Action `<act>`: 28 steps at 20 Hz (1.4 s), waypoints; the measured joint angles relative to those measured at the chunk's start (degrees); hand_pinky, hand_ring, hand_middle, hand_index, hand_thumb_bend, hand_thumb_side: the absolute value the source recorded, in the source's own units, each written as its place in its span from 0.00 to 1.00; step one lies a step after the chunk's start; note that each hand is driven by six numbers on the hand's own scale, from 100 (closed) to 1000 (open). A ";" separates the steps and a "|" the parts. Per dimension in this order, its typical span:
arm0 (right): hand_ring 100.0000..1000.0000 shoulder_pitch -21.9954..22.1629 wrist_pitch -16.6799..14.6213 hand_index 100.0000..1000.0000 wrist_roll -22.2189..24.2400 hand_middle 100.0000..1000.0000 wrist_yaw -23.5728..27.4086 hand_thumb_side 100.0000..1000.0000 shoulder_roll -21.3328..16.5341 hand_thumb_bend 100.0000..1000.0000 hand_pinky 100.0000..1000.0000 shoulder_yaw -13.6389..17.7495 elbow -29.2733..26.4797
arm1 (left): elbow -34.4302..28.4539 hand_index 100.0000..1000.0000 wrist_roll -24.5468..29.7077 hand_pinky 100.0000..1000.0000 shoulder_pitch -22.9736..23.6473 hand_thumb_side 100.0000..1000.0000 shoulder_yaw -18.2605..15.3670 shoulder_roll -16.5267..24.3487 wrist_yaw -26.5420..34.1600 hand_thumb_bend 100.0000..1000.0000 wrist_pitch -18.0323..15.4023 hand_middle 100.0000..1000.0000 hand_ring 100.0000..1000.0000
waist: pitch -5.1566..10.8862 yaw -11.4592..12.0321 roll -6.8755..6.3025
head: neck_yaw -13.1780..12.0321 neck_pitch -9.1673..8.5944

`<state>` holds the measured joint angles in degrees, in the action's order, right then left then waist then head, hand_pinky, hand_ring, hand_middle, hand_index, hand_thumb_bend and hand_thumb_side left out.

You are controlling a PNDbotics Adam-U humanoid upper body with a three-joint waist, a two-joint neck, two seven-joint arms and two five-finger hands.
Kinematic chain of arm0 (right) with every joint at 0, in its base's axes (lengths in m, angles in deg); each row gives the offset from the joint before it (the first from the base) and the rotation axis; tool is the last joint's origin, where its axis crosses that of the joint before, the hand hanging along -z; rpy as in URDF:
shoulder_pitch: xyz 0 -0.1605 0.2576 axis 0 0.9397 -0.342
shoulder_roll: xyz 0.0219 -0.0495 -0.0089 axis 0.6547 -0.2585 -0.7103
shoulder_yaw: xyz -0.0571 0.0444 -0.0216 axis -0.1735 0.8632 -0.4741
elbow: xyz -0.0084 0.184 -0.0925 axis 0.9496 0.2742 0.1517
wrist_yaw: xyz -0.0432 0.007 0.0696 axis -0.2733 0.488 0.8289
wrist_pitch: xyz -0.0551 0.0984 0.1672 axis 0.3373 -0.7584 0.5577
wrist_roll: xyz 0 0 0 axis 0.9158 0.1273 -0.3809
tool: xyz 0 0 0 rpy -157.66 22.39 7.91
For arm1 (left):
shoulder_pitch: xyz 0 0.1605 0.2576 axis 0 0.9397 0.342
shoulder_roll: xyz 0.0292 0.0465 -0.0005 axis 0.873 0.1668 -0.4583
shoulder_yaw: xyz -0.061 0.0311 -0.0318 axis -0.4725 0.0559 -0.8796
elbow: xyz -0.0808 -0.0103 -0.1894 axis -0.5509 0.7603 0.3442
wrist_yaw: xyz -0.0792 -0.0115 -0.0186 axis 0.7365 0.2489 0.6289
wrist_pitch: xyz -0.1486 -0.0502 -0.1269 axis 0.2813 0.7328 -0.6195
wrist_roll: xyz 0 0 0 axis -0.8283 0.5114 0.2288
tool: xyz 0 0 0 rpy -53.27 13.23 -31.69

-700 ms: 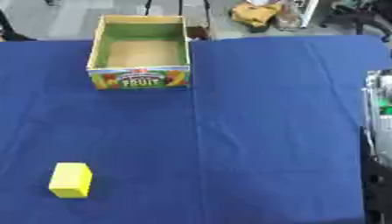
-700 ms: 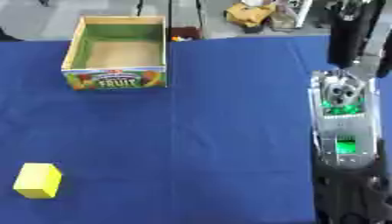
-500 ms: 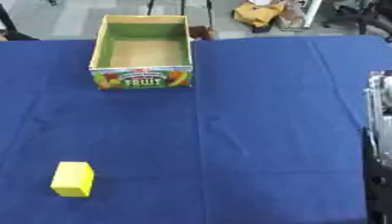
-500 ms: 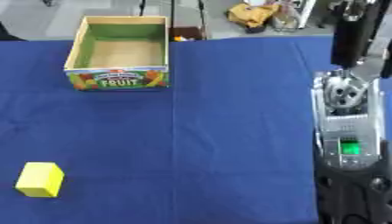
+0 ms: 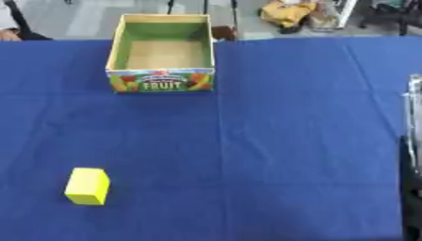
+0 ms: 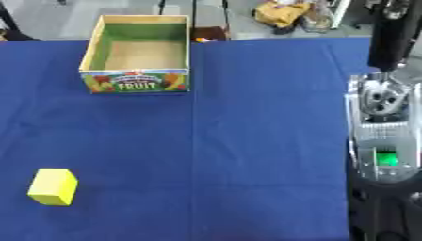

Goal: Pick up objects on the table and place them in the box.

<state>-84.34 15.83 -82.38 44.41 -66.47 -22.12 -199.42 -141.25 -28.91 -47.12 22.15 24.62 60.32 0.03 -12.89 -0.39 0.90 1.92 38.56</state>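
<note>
A yellow block (image 5: 87,186) lies on the blue tablecloth (image 5: 272,141) at the near left, with nothing touching it. The open cardboard box (image 5: 161,85), printed with fruit and green inside, stands at the far left-centre and looks bare inside. My right arm (image 6: 381,141) runs down the right edge of the right eye view, silver with a green light. Its black lower end (image 6: 381,214) is cut by the bottom edge, and the hand is at its upper end, its black fingers showing at the top right. It is far to the right of both block and box. My left hand shows in neither view.
Beyond the table's far edge there is floor with a yellow-brown bundle (image 5: 288,13) and some stand legs. A person's sleeve (image 5: 10,28) shows at the far left corner, off the table.
The whole picture has shifted slightly, so the camera moved. The block, the box and the right arm keep their places.
</note>
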 measured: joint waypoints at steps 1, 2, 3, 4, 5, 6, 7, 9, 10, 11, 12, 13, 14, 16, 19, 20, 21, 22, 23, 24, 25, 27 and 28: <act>0.84 0.00 0.04 0.85 0.03 0.68 0.00 1.00 -0.27 0.00 0.73 0.00 0.00 | 0.00 0.97 0.16 0.74 0.96 1.00 0.26 2.23 -1.28 0.40 1.19 0.79 0.80 | 0.08 0.01 -0.05 | -0.03 0.01; 0.84 0.00 0.07 0.85 0.05 0.68 -0.01 1.00 -0.52 0.00 0.73 0.00 0.00 | 0.00 0.98 0.38 0.75 1.92 1.00 0.57 4.51 -2.56 0.42 2.41 0.80 0.80 | 0.22 0.01 -0.12 | -0.03 0.04; 0.84 0.00 0.10 0.85 0.06 0.68 -0.01 1.00 -0.72 0.00 0.73 0.00 0.00 | 0.00 0.98 0.76 0.75 3.01 1.00 0.96 6.89 -3.83 0.43 3.69 0.80 0.80 | 0.35 0.00 -0.16 | -0.02 0.14; 0.84 0.00 0.16 0.85 0.10 0.68 -0.01 1.00 -0.84 0.00 0.73 -0.01 0.00 | 0.00 0.98 1.27 0.75 4.06 1.00 1.37 9.20 -5.07 0.44 5.01 0.81 0.80 | 0.41 -0.01 -0.17 | -0.01 0.17; 0.84 0.00 0.20 0.85 0.13 0.68 -0.01 1.00 -1.03 0.00 0.73 -0.01 0.00 | 0.00 0.99 1.99 0.75 5.03 1.00 1.78 11.49 -6.29 0.44 6.35 0.81 0.81 | 0.45 -0.02 -0.17 | 0.00 0.17; 0.84 0.00 0.24 0.85 0.16 0.68 -0.01 1.00 -1.13 0.00 0.73 -0.01 0.00 | 0.00 0.99 2.86 0.75 5.95 1.00 2.23 13.64 -7.39 0.43 7.69 0.82 0.81 | 0.49 -0.04 -0.17 | 0.01 0.18; 0.84 0.00 0.30 0.85 0.22 0.68 -0.01 1.00 -1.15 0.00 0.73 -0.02 0.00 | 0.00 1.00 3.98 0.75 6.84 1.00 2.66 15.70 -8.38 0.42 9.07 0.82 0.81 | 0.56 -0.07 -0.17 | 0.01 0.18; 0.84 0.00 0.33 0.85 0.26 0.68 -0.02 1.00 -1.18 0.00 0.73 -0.04 0.00 | 0.00 1.00 6.88 0.76 8.10 1.00 3.50 19.45 -10.00 0.40 11.90 0.84 0.82 | 0.60 -0.11 -0.17 | 0.02 0.18; 0.84 0.00 0.34 0.85 0.27 0.68 -0.02 1.00 -1.22 0.00 0.73 -0.05 0.00 | 0.00 1.00 8.71 0.77 8.48 1.00 3.90 21.12 -10.62 0.40 13.22 0.85 0.83 | 0.61 -0.14 -0.17 | 0.06 0.18; 0.84 0.00 0.36 0.85 0.28 0.68 -0.02 1.00 -1.26 0.00 0.73 -0.06 0.00 | 0.00 1.00 10.77 0.77 8.67 1.00 4.29 22.65 -11.23 0.40 14.40 0.86 0.84 | 0.63 -0.16 -0.15 | 0.12 0.18; 0.84 0.00 0.38 0.85 0.30 0.68 -0.02 1.00 -1.31 0.00 0.73 -0.10 0.00 | 0.00 1.00 13.08 0.78 8.78 1.00 4.64 24.07 -11.89 0.43 15.42 0.87 0.85 | 0.67 -0.22 -0.14 | 0.15 0.18; 0.84 0.00 0.43 0.85 0.35 0.68 -0.02 1.00 -1.36 0.00 0.73 -0.17 0.00 | 0.00 1.00 15.70 0.79 8.79 1.00 5.03 25.44 -12.64 0.44 16.25 0.88 0.86 | 0.73 -0.28 -0.13 | 0.16 0.18; 0.84 0.00 0.46 0.85 0.38 0.68 -0.02 1.00 -1.43 0.00 0.73 -0.23 0.00 | 0.00 1.00 18.53 0.79 8.78 1.00 5.41 26.71 -13.45 0.48 16.88 0.89 0.87 | 0.79 -0.29 -0.13 | 0.17 0.18; 0.84 0.01 0.55 0.85 0.47 0.68 -0.02 1.00 -1.54 0.00 0.73 -0.35 0.00 | 0.00 1.00 24.47 0.80 8.54 1.00 6.16 29.00 -15.03 0.53 17.70 0.89 0.88 | 0.91 -0.29 -0.12 | 0.17 0.18; 0.84 0.03 0.59 0.85 0.54 0.68 -0.02 1.00 -1.54 0.00 0.73 -0.38 0.00 | -0.01 1.00 32.12 0.78 6.90 1.00 7.28 31.56 -16.59 0.60 18.03 0.88 0.86 | 0.92 -0.30 -0.12 | 0.17 0.18; 0.84 0.05 0.59 0.85 0.56 0.68 -0.02 1.00 -1.54 0.00 0.73 -0.39 0.00 | -0.01 1.00 34.05 0.78 6.21 1.00 7.68 32.21 -16.89 0.63 18.03 0.87 0.86 | 0.92 -0.31 -0.12 | 0.17 0.18; 0.84 0.08 0.60 0.85 0.61 0.68 -0.02 1.00 -1.54 0.00 0.73 -0.43 0.00 | -0.01 1.00 35.58 0.78 5.57 0.99 8.12 32.77 -17.06 0.65 17.95 0.87 0.85 | 0.92 -0.35 -0.12 | 0.17 0.18; 0.84 0.17 0.59 0.85 0.67 0.68 -0.02 1.00 -1.54 0.00 0.73 -0.50 0.00 | -0.02 1.00 36.81 0.78 4.95 0.97 8.64 33.23 -17.03 0.67 17.85 0.87 0.85 | 0.92 -0.40 -0.12 | 0.15 0.18; 0.84 0.22 0.57 0.85 0.72 0.68 -0.02 1.00 -1.54 0.00 0.73 -0.59 0.00 | -0.02 1.00 37.87 0.79 4.35 0.95 9.23 33.69 -16.85 0.69 17.80 0.87 0.85 | 0.92 -0.49 -0.12 | 0.13 0.18; 0.84 0.22 0.57 0.85 0.76 0.68 -0.02 1.00 -1.54 0.00 0.73 -0.69 0.00 | -0.02 1.00 38.86 0.79 3.76 0.92 9.86 34.13 -16.47 0.71 17.81 0.88 0.86 | 0.92 -0.60 -0.12 | 0.06 0.18; 0.84 0.23 0.57 0.85 0.79 0.68 -0.02 1.00 -1.54 0.00 0.73 -0.71 0.00 | -0.02 1.00 39.95 0.79 3.25 0.90 10.50 34.55 -15.99 0.73 17.91 0.88 0.86 | 0.93 -0.69 -0.12 | -0.10 0.18; 0.84 0.23 0.53 0.85 0.90 0.68 -0.02 1.00 -1.54 0.00 0.73 -0.74 0.00 | -0.03 1.00 42.51 0.80 2.48 0.87 11.77 35.40 -14.99 0.74 18.25 0.89 0.86 | 0.93 -0.77 -0.13 | -0.41 0.18; 0.84 0.23 0.54 0.85 0.95 0.68 -0.02 1.00 -1.54 0.00 0.73 -0.75 0.00 | -0.03 1.00 43.98 0.80 2.11 0.87 12.38 35.74 -14.56 0.74 18.45 0.89 0.87 | 0.93 -0.83 -0.14 | -0.57 0.17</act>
<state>-84.11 16.37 -81.42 44.39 -68.00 -22.87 -199.42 -141.29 15.08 -45.02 34.53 60.36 45.76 18.48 -11.96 -1.22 0.76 1.35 38.73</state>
